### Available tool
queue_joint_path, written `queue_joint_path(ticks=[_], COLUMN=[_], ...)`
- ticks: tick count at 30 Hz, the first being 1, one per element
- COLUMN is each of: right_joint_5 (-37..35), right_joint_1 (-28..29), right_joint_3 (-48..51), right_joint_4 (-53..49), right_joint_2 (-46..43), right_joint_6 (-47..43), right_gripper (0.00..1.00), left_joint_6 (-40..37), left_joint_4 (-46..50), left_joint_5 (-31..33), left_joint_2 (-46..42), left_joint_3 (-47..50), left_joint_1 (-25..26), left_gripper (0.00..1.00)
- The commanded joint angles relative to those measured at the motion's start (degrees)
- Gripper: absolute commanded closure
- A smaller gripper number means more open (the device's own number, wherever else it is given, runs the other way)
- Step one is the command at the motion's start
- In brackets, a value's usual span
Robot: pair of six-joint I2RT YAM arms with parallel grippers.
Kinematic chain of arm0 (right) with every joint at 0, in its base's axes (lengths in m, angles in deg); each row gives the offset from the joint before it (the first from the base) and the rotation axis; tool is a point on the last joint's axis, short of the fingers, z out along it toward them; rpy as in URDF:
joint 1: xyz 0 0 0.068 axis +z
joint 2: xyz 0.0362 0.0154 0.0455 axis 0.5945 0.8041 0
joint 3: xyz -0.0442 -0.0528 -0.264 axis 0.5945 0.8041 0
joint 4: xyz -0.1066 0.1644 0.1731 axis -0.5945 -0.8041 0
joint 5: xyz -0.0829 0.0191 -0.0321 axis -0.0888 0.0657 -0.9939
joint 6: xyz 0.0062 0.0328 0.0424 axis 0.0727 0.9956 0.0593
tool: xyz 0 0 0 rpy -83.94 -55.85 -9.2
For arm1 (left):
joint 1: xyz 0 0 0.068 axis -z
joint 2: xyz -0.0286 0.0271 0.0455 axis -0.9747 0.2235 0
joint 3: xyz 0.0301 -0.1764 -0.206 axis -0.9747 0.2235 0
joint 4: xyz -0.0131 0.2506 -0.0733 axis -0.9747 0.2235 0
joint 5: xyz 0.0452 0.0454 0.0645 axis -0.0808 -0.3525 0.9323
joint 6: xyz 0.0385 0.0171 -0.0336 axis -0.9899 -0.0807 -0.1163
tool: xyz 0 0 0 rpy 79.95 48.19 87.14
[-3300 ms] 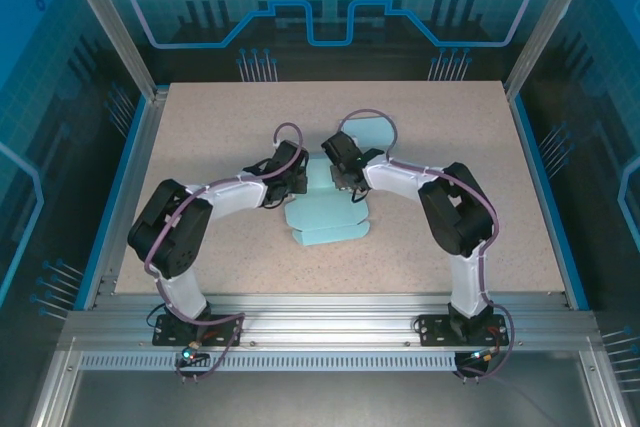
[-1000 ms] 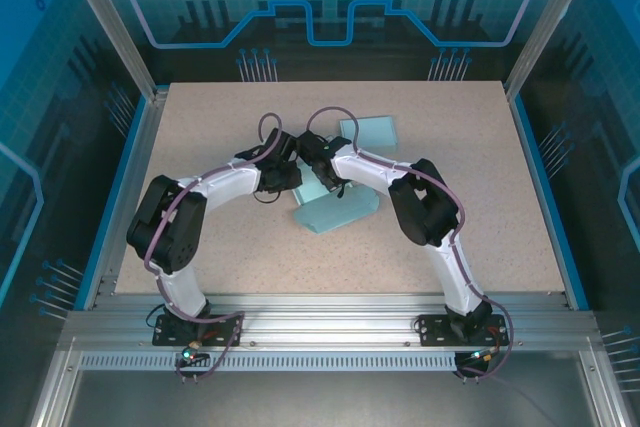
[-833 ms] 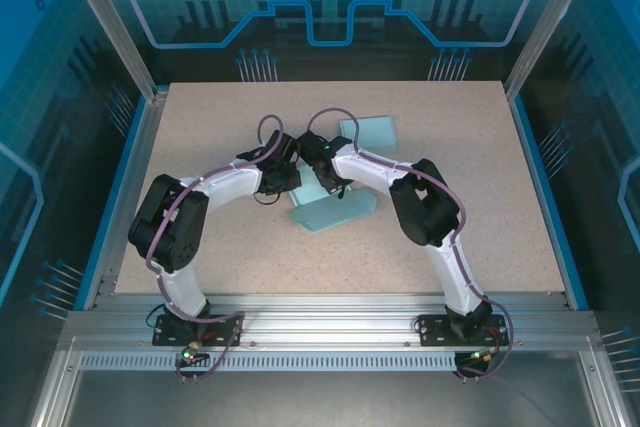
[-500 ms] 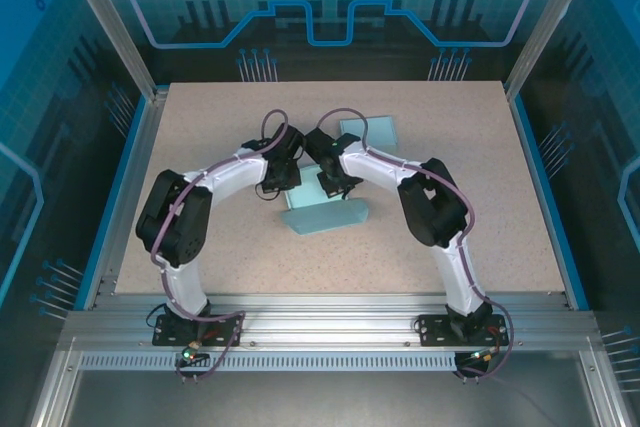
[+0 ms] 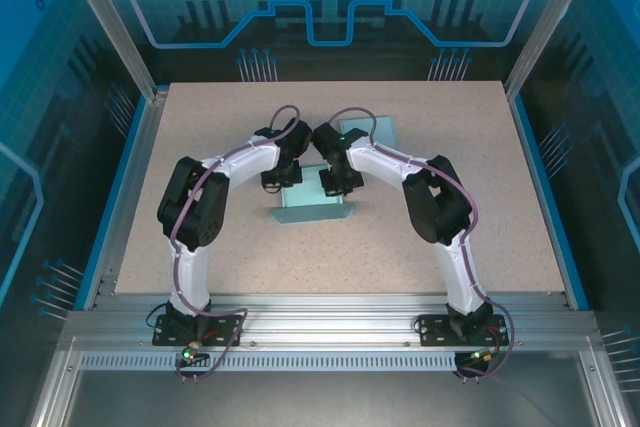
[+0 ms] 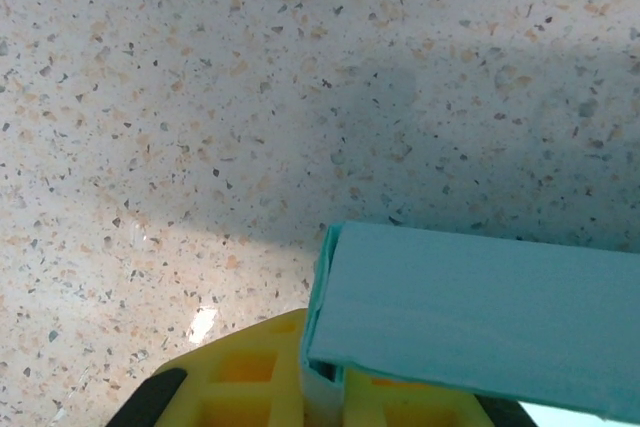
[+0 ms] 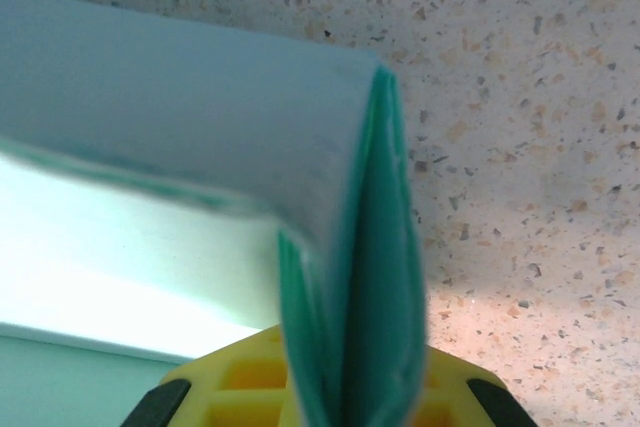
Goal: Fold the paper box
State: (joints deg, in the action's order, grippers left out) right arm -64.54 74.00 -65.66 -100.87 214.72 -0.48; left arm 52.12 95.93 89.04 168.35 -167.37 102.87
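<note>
Yeah, left fingers (image 6: 248,379) are clamped on one end of the paper box (image 5: 313,210), right fingers (image 7: 240,383) squeezing the other.

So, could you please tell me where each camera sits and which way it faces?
Top external: above and behind the arms, looking down on the table; both arms show, left pincer and right pincer at the paper box.
Left wrist: on that wrist, looking down past its yellow fingers at the box's end.
Right wrist: likewise, past its fingers at folded box edges.
Shared: all see box and table.
</note>
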Motion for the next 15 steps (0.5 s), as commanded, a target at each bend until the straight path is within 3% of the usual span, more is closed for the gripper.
queue_joint_path(ticks=[1,5,10,15], right_joint_5=[4.1,6.6,7.8,8.3], right_joint_1=[5.0,4.4,3.8,3.9], right_joint_3=[-1.6,-1.8,-2.9,-3.1], right_joint_4=[-3.0,-1.1,-0.7,-1.0], right_joint_2=[3.7,3.0,3.4,4.3], right_joint_6=[-2.4,-2.2,-2.2,-2.2], right_gripper=[0.89,0.88,0.87,0.87], left_joint_6=[0.1,0.5,2.5,2.7], left_joint_4=[7.3,11.0,20.6,18.8], left_joint_5=[16.7,20.9,30.7,29.5], left_joint_2=[9.3,10.7,15.7,15.8], left_joint_3=[2.7,0.9,-4.2,-3.3], left_joint_1=[6.8,7.8,10.2,10.6], left_gripper=[0.89,0.9,0.9,0.87])
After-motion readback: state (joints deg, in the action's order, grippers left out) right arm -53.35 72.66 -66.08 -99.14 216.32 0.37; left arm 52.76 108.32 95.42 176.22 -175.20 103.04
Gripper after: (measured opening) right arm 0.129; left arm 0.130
